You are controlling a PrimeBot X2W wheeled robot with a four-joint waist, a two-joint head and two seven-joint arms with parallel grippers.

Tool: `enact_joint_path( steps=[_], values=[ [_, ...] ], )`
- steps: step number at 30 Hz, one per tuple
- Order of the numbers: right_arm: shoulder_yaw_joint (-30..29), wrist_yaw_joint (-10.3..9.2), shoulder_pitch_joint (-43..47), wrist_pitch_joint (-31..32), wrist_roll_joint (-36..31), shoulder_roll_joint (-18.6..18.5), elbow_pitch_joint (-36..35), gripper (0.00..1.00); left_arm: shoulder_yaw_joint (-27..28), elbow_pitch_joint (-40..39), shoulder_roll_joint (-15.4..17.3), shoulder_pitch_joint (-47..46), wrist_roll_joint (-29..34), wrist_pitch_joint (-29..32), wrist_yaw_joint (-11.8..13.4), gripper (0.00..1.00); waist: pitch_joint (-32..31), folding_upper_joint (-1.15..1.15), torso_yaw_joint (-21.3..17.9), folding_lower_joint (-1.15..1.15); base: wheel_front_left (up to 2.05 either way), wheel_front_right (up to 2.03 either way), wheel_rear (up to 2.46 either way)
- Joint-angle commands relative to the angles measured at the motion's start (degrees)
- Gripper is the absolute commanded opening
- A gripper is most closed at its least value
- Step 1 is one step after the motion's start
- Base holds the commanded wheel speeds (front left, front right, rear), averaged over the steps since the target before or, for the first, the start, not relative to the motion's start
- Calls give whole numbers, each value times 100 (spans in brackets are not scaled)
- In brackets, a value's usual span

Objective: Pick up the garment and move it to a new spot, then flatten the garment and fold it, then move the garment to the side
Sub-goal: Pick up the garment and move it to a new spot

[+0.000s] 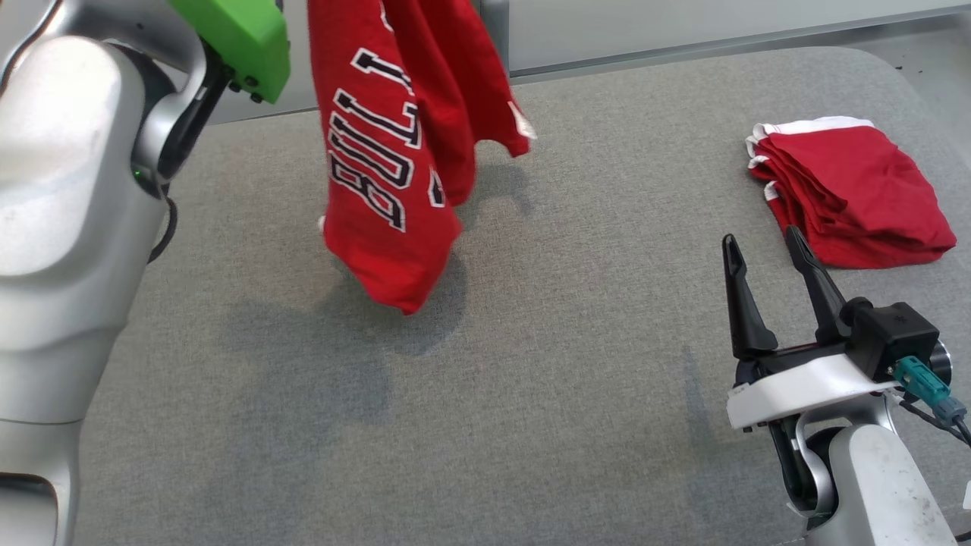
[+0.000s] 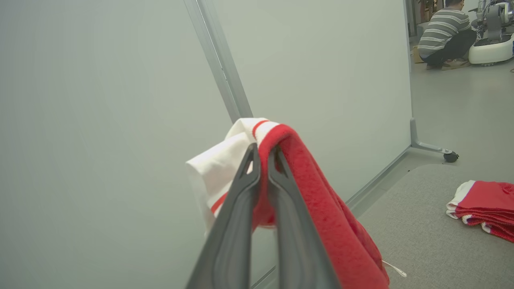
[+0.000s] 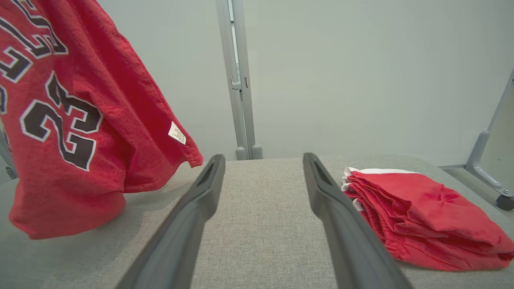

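1. My left gripper (image 2: 263, 152) is clenched on the white-trimmed edge of the red jersey (image 1: 379, 152).
2. The jersey hangs over the grey bench (image 1: 569, 394), left of middle, its lower end close to the surface.
3. My right gripper (image 1: 762, 243) stands released, holding nothing, just beside a stack of folded red garments (image 1: 850, 197).

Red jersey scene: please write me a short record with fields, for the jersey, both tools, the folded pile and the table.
held garment: red jersey with dark lettering, hanging in the air from its white-trimmed edge
left tool: shut on the jersey
right tool: open, empty, over the table, near the pile
folded pile: red garments with white trim, at the table's far right
table: grey fabric surface
jersey bottom: close to the table; contact cannot be told
task stage: garment lifted, not yet laid flat
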Motion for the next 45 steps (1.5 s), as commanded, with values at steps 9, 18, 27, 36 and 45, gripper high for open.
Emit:
enact_joint_path(
  steps=[9, 18, 27, 36, 45],
  values=[
    [53, 0, 9, -112, 116, -17, 89, 100, -75, -149, -419, 191, -187, 75, 312, 0, 45, 30, -16, 0, 0, 0, 0],
    [108, 0, -143, -160, 135, -17, 141, 100, 82, 735, 67, 780, -195, -122, 515, 0, 316, 30, -72, 0, 0, 0, 0],
    [236, 0, -248, -133, 88, -17, 177, 100, 243, 1945, 368, 1383, -453, -316, 557, 0, 569, 30, -102, 0, 0, 0, 0],
    [399, 0, -323, -112, 102, -17, 295, 100, 389, 3067, 295, 1677, -718, -432, 666, 38, 580, 30, -134, 0, 0, 0, 0],
    [332, 0, -136, -94, 55, -17, 381, 100, 366, 3410, 123, 1601, -787, -751, 490, 100, 280, 30, 32, 0, 0, 0, 0]
  ],
)
